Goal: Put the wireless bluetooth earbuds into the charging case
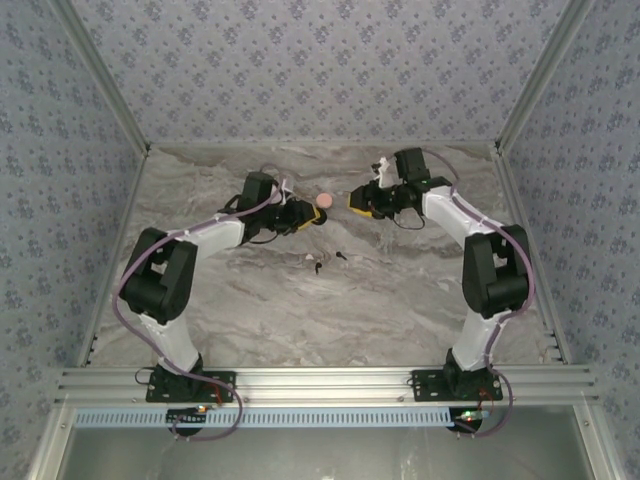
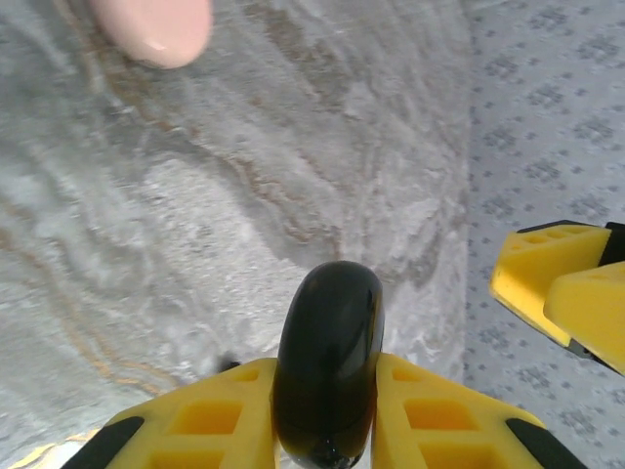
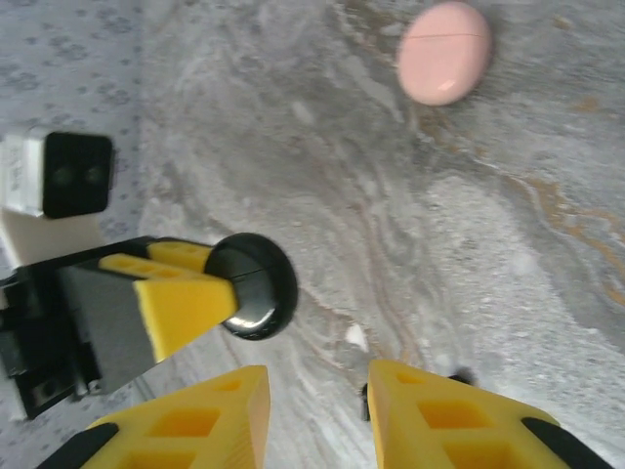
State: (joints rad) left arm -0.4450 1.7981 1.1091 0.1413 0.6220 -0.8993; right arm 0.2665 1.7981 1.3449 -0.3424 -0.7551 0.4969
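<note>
Left claw [image 2: 324, 386] is clamped hard on the black disc [image 3: 252, 285], which sits edge-on between the pads. I take that disc for the charging case, and it looks closed. Right claw [image 3: 317, 381] hangs just beside it, jaws partly apart with nothing between them. The pink case [image 3: 444, 54] lies on the tabletop [image 1: 420, 300] just beyond both claws.

Here's my worry: that shell is glossy and rounded, so any push from the right claw could squirt it out of the pads. If the pads bear on lid and base together, the lid won't lift at all. The two claws are also close enough to knock each other.

The earbuds lie on the tabletop between the arms, closer to the bases than the claws and well apart from the disc. The nearer earbud [image 1: 318, 266] and the farther earbud [image 1: 341, 256] sit close together but not touching. The farther one's long axis slants high-left to low-right in the overhead view. I can't tell which end is the stem on either. Slivers that thin could easily skitter off at a clumsy pinch.
</note>
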